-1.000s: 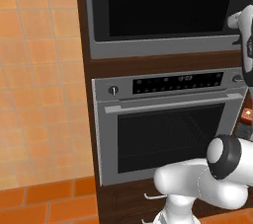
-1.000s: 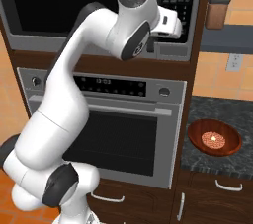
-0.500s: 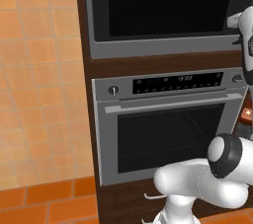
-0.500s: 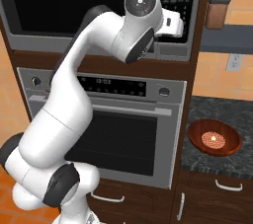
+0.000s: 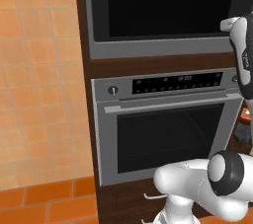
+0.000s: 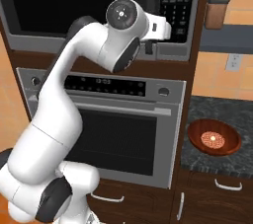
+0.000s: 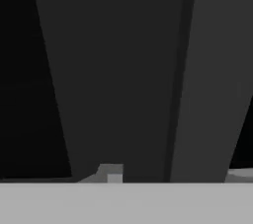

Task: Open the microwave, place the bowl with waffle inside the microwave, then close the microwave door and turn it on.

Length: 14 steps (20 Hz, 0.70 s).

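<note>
Bowl (image 6: 214, 137): on the dark counter right of the oven (image 6: 118, 129), waffle (image 6: 213, 140) lying in its middle.
Oven: below the microwave (image 6: 99, 11), door shut.
Gripper (image 6: 148, 48): up at the microwave door (image 5: 163, 6), by its right edge beside the keypad (image 6: 177, 3); whether its fingers are parted or gripping, I cannot tell.
Microwave door: shut.

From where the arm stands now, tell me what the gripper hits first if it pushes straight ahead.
Most likely the microwave door, at its dark vertical handle, which stands right in front of the gripper. Depth is unclear, so contact may already be close.
</note>
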Available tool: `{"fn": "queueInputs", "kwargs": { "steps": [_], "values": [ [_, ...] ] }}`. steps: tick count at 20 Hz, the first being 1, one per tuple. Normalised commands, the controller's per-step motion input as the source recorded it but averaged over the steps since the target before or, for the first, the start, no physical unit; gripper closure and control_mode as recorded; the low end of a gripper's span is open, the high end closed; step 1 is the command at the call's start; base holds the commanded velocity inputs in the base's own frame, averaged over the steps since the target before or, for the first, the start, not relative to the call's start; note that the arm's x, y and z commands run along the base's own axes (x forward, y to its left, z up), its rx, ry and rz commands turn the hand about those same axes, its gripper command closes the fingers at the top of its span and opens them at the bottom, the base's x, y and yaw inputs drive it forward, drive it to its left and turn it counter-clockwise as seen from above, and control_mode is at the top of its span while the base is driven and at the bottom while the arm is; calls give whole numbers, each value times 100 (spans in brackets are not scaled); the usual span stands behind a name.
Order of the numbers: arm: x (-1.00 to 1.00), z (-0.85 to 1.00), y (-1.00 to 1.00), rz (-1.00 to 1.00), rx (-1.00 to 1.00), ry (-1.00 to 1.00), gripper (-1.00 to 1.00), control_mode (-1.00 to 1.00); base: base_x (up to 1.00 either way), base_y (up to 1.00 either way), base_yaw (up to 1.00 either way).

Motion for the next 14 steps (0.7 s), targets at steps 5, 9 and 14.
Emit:
{"fn": "queueInputs", "kwargs": {
  "steps": [5, 9, 14],
  "values": [
    [-98, 6, 100, -3, 0, -20, 100, -100, 0, 0, 0],
    [-100, 8, 100, -6, -1, -27, 100, -100, 0, 0, 0],
    [-100, 12, 100, -10, 0, -20, 100, -100, 0, 0, 0]
  ]
}}
